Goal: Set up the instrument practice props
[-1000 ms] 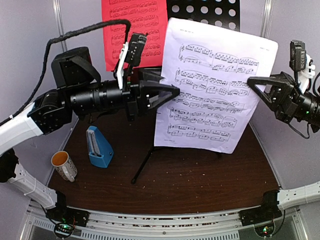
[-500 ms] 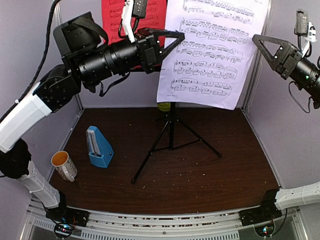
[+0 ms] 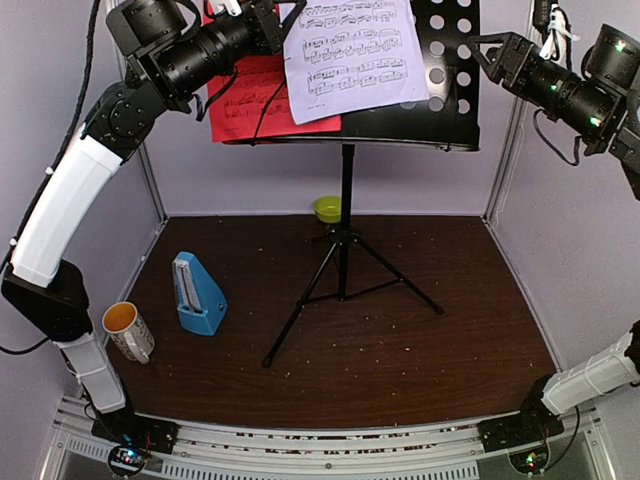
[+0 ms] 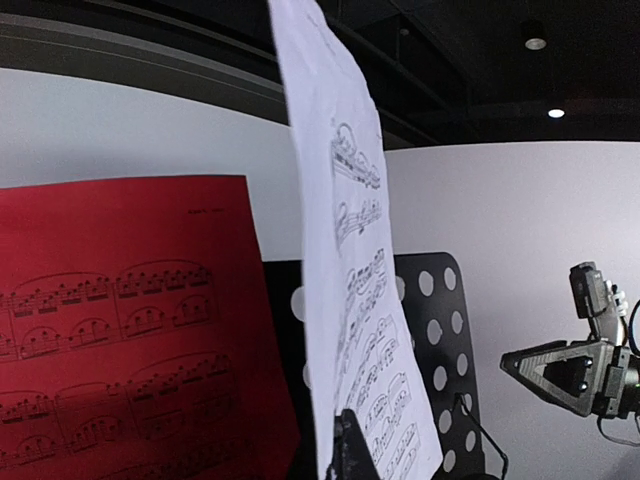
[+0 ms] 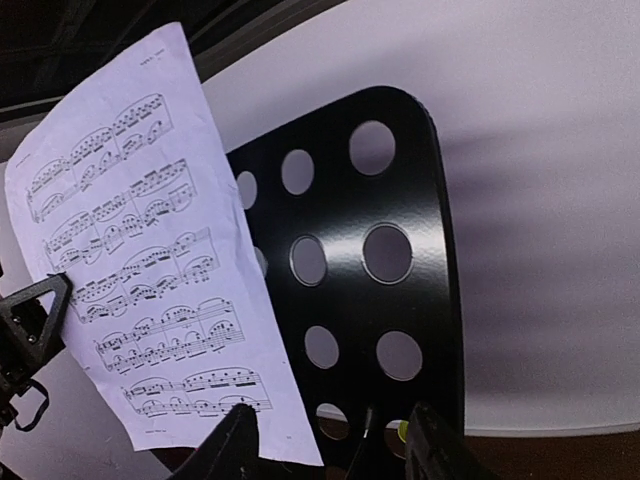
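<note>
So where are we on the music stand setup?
Done: red music sheet sits on the black perforated-metal music stand. In hand: left gripper pinches the white music sheet in front of the stand, not seated yet; right gripper open beside it. Left: seat it; small blue pyramid metronome waits on table.

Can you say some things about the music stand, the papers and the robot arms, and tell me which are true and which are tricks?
1. The red music sheet sits on the black music stand. True.
2. The left end effector is pinching the white music sheet. True.
3. The right end effector grips the white music sheet too. False: it is open and holds nothing.
4. The blue metronome is up on the stand. False: it stands on the table, near the mug.
</note>
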Controlling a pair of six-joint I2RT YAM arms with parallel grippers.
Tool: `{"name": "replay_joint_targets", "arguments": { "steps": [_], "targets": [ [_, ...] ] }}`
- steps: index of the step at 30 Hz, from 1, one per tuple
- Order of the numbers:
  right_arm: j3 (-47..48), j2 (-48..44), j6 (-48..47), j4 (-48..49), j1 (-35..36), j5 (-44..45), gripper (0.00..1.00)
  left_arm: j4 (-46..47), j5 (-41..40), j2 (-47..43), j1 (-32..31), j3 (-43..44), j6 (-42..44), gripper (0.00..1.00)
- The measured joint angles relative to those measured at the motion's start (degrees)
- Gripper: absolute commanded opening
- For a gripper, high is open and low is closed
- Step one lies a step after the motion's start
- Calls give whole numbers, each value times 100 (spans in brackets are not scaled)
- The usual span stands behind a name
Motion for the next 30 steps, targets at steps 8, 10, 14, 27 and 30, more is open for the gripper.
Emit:
{"name": "replay_joint_targets", "arguments": {
  "steps": [8,10,14,27,30],
  "targets": [
    [214,505,1287,-748,-444,-378,50,-83,581,267,385,426,205,0],
    [214,540,1502,-850,-444,-514,49,-85,706,284,385,428,299,0],
    [208,494,1801,-1038,-455,-717,45,-83,859,317,385,431,490,0],
    [-168,210,2120,-1019,-505,-955,26,-81,933,343,385,431,758,0],
    [-256,205,2186,-984,-529,-1051,21,-79,935,345,385,431,763,0]
  ]
}}
